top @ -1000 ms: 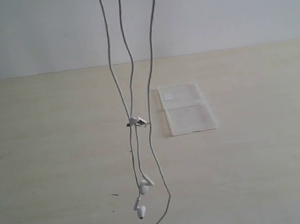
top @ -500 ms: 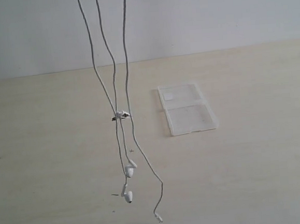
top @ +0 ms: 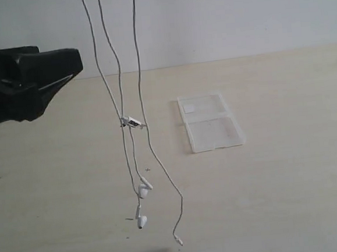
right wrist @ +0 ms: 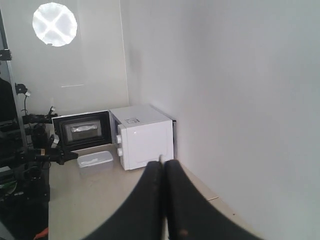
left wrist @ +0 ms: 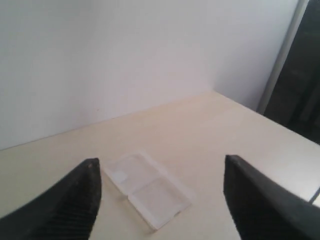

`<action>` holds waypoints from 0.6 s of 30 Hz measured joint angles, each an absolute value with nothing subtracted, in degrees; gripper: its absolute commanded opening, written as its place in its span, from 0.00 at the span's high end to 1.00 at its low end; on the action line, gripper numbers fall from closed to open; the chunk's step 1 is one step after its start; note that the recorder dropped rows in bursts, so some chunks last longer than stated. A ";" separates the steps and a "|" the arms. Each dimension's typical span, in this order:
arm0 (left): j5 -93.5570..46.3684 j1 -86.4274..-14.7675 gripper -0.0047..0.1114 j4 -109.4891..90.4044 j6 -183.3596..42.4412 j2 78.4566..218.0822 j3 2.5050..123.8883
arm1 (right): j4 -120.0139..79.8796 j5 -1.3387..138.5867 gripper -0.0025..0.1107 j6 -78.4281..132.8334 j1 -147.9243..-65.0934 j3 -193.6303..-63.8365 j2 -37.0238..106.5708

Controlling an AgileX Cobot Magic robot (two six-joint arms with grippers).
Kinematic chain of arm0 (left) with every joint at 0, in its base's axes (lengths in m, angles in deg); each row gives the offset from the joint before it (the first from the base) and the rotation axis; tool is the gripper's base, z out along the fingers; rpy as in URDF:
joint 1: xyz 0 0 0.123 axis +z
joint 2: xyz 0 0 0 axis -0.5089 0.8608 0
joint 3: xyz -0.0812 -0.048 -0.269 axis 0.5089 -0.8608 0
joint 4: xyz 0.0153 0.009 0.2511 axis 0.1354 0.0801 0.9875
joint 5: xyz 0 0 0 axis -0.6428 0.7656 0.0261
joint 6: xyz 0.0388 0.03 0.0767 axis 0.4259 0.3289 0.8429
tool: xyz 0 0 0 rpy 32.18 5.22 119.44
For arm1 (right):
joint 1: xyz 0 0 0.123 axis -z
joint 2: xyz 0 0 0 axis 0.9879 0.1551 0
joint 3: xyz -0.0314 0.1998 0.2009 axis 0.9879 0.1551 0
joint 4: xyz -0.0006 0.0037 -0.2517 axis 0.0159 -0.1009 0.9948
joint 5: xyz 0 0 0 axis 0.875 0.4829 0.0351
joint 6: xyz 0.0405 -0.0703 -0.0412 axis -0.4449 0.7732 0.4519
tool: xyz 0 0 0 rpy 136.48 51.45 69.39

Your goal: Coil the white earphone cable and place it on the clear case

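The left gripper's (left wrist: 161, 163) jaws stood apart near the hanging cable (top: 137, 58); the right gripper's (right wrist: 163, 165) pinched it high above the table.

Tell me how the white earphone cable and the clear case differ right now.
The white earphone cable hangs in the air from above the frame; the clear case lies flat on the table. The cable is a thin opaque strand; the case is a broad see-through rectangle. Both are pale, and they are apart.
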State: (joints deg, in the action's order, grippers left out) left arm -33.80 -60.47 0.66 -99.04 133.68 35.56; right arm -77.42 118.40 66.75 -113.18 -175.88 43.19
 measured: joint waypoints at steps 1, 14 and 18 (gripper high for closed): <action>-35.01 -60.61 0.36 0.66 -99.27 133.68 35.56 | -77.42 118.27 0.98 66.75 -113.18 -175.88 43.28; -30.46 -66.22 0.36 13.30 -109.04 132.07 35.60 | -75.37 117.61 0.98 66.75 -113.18 -175.88 43.68; -32.20 -66.22 0.36 13.51 -110.44 128.01 35.60 | -74.02 116.80 0.98 66.75 -113.18 -175.88 43.68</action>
